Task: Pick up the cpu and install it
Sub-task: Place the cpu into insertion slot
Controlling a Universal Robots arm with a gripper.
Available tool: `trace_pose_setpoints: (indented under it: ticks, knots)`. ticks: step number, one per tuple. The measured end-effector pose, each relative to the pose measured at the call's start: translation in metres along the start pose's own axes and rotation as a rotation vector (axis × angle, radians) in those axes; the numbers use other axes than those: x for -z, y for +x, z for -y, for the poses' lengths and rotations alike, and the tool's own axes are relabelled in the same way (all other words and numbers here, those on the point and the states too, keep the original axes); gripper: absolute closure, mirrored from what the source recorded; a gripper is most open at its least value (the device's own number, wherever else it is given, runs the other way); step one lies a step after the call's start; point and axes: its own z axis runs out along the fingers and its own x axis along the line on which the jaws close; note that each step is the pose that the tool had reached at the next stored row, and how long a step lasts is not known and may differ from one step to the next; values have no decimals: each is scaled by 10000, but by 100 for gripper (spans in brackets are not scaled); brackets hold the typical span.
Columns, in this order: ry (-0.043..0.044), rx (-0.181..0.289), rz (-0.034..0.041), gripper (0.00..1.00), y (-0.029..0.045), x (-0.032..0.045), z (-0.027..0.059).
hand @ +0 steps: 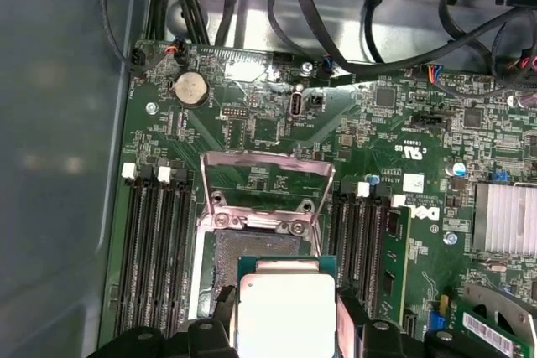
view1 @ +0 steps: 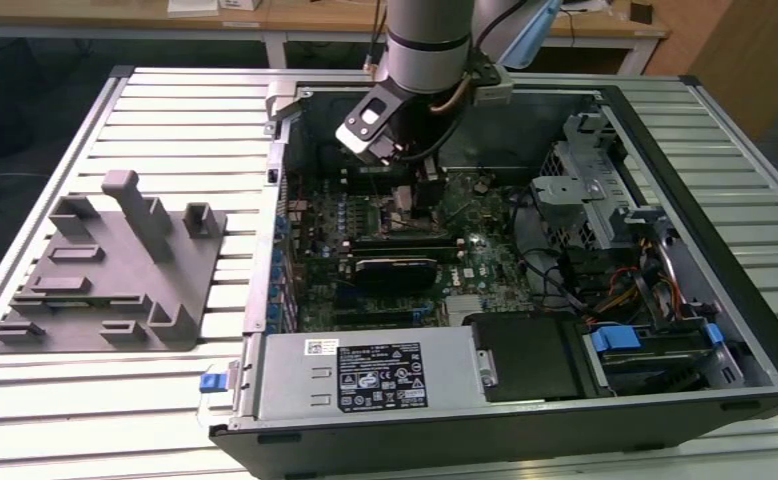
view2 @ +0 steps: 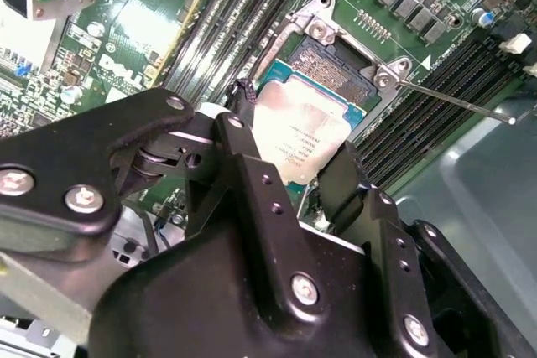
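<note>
Small, flat, square cpu (view2: 306, 136), its silvery-beige metal top facing up above a thin green rim, gripped at two opposite edges by the black hand (view2: 294, 161), just over the open motherboard socket (view2: 331, 64).

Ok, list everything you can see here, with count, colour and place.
table: one, pale slatted, under everything
computer case: one, black, on the table
fixture block: one, grey, on the table at the exterior view's left
motherboard: one, green, inside the case
power supply: one, silver, inside the case
socket: one, dark, on the motherboard, plate raised
cpu: one, silvery, held over the socket
coin cell: one, silver, on the motherboard
arm: one, grey, reaching into the case
hand: one, black, shut on the cpu
</note>
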Motion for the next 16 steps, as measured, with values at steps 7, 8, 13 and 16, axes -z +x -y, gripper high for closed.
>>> trace_pose_setpoints:
  ticks: [7, 8, 13, 16]
  knots:
    - [0, 2, 1, 45, 68, -55, -4]
    - [1, 1, 1, 45, 83, -67, -4]
    - [0, 0, 1, 45, 150, -181, -13]
    - [0, -18, 0, 45, 151, -213, -17]
